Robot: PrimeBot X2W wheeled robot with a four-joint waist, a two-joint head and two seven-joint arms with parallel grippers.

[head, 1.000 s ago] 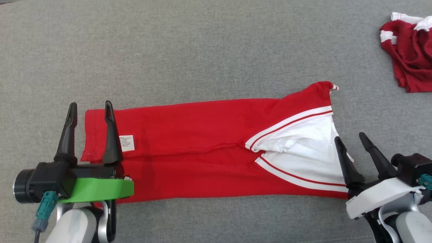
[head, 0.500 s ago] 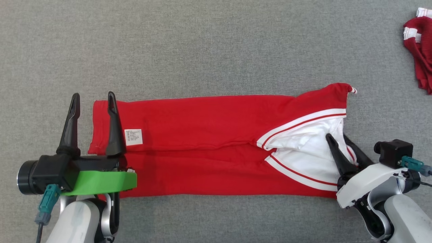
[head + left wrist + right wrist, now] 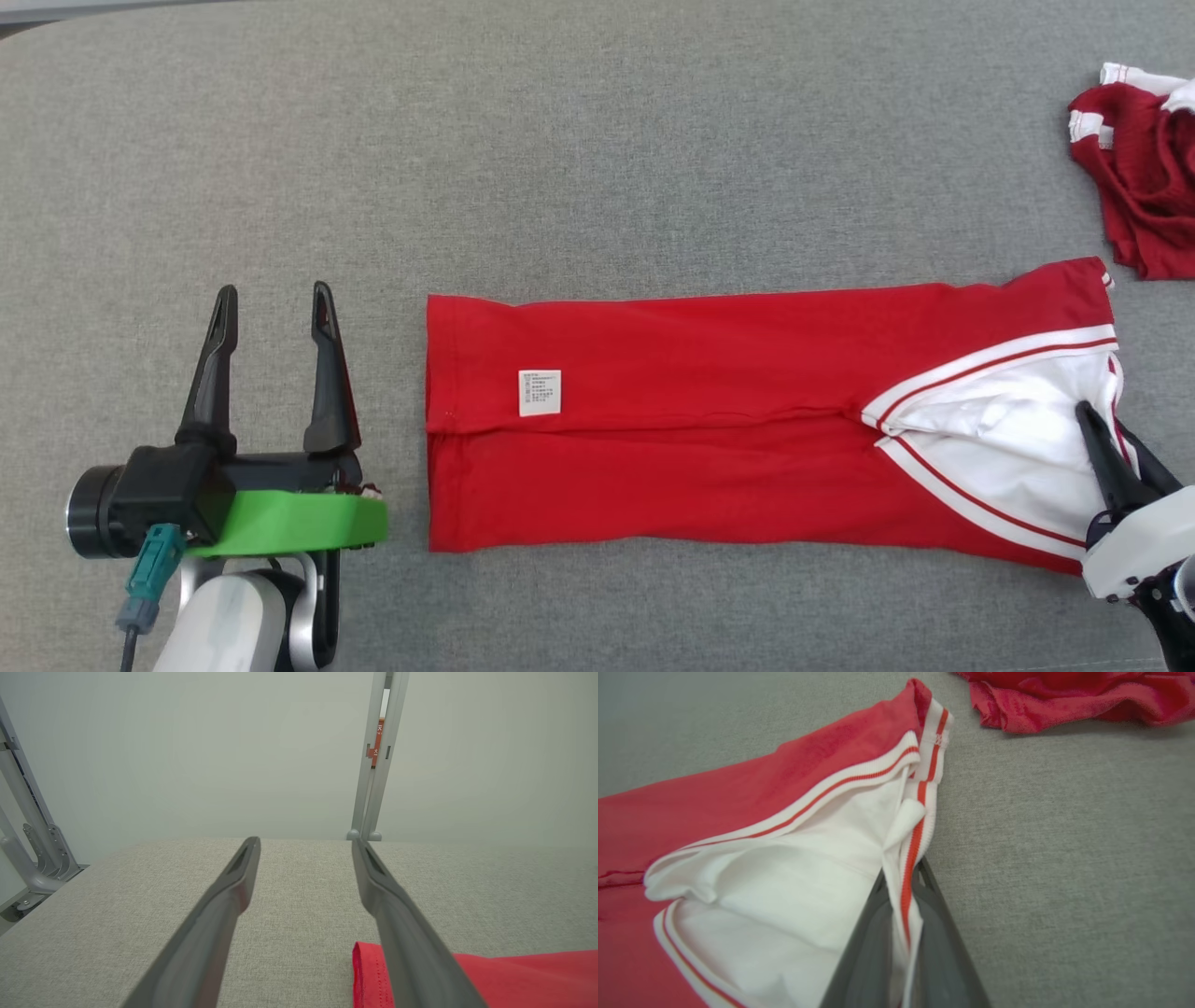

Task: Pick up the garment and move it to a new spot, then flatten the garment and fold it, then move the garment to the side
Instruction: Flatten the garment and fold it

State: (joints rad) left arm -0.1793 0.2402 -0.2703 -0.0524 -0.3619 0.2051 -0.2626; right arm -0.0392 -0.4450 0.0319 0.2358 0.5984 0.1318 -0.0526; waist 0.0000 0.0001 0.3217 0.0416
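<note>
1. The garment lies flat on the grey surface as a long red strip, running from the middle of the head view out to 3 o'clock. Its white label faces up near the 9 o'clock end.
2. My right gripper sits at the strip's 3 o'clock end. In the right wrist view its fingers are pressed together, pinching the white striped edge.
3. My left gripper rests at 9 o'clock of the strip, near the hem but apart from it, fingers spread and holding nothing.
4. I judge the folding step is in hand: the sides look turned in, and the strip is not yet folded end over end.
5. The next move probably calls for lifting the pinched end and carrying it toward 9 o'clock, keeping the layers together.
6. A second, darker red heap lies at 2 o'clock, near the pinched end, and I want to stay clear of it.
</note>
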